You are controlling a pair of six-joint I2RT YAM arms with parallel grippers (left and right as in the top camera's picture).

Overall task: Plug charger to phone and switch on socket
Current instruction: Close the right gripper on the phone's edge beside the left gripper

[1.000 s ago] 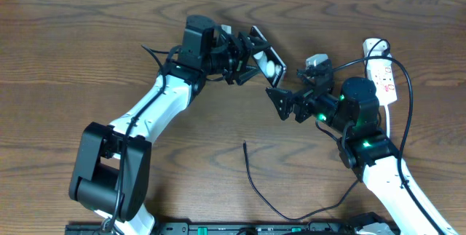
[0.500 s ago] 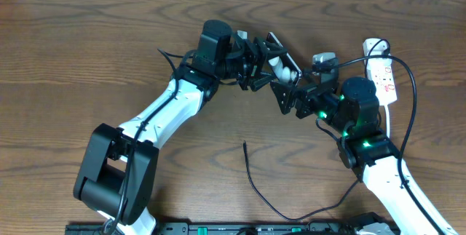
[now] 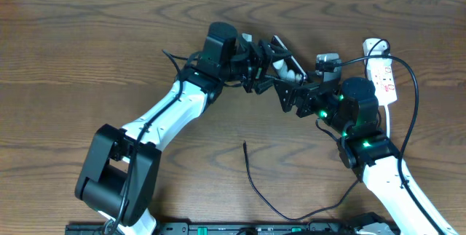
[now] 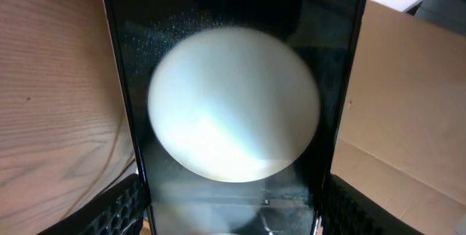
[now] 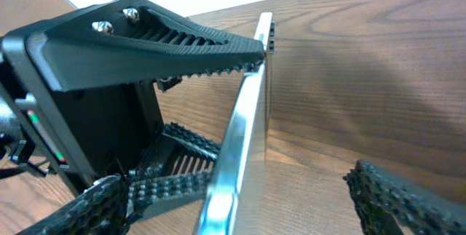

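Note:
My left gripper [image 3: 267, 65] is shut on the phone [image 3: 289, 62] and holds it tilted above the table at the centre back. In the left wrist view the phone [image 4: 233, 104] fills the frame with a white round blob, clamped between the jaws [image 4: 233, 217]. My right gripper [image 3: 291, 95] is open, its fingers on either side of the phone's free end. The right wrist view shows the phone edge-on [image 5: 244, 133] between my spread fingers [image 5: 251, 202]. The charger cable [image 3: 255, 188] lies loose on the table, its tip [image 3: 245, 145] free. The socket [image 3: 384, 75] lies at the right back.
A black cable [image 3: 412, 104] loops from the camera on my right gripper round my right arm. The left arm stretches diagonally from the front left. A black rail [image 3: 218, 229] runs along the table's front edge.
My left gripper has carried the phone to the right, up to my right gripper. The phone's end now sits between the right fingers. The right arm has hardly moved.

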